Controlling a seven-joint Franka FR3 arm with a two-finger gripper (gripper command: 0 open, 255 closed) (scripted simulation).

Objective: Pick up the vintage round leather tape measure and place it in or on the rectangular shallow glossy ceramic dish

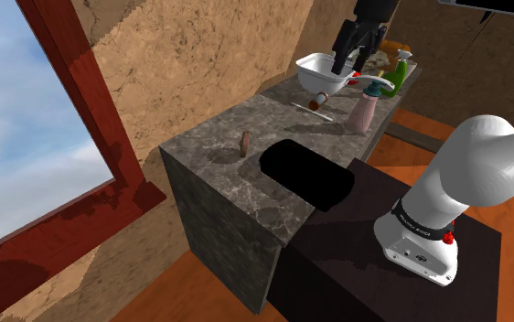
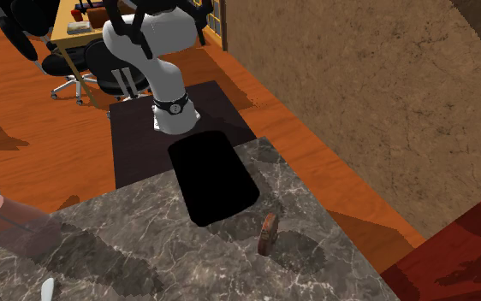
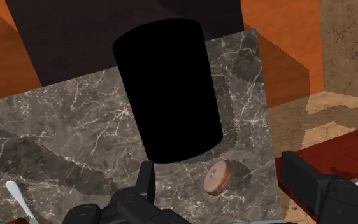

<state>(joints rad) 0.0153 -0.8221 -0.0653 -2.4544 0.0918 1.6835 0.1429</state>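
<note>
With its jaws spread, the gripper (image 1: 349,57) hangs well above the counter (image 3: 76,127), where the tape measure (image 3: 218,176), seemingly balanced on its rim near the wall-side edge beside the black dish (image 3: 171,89), could roll off if a descending finger clips it.

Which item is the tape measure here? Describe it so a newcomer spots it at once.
On the dark marble countertop lies a black rounded-rectangle dish. Beside it, not touching it, stands the tape measure. Unlike the flat black dish, it is a small brown disc on edge.
</note>
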